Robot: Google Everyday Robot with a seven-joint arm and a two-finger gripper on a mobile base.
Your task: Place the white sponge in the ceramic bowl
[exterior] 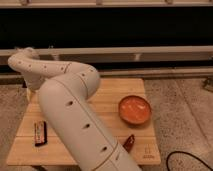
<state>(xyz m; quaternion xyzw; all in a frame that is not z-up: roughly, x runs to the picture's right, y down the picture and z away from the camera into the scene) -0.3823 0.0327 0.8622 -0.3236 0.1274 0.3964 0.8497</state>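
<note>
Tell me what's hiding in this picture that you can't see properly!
- white sponge: not visible in the camera view. The robot arm covers much of the wooden table.
- end effector: only partly in sight, a finger showing below the wrist past the arm's bend at the table's left rear, the rest hidden by the arm itself.
- dark red thing at the table's front edge: partly behind the arm and too blurred to name.
</note>
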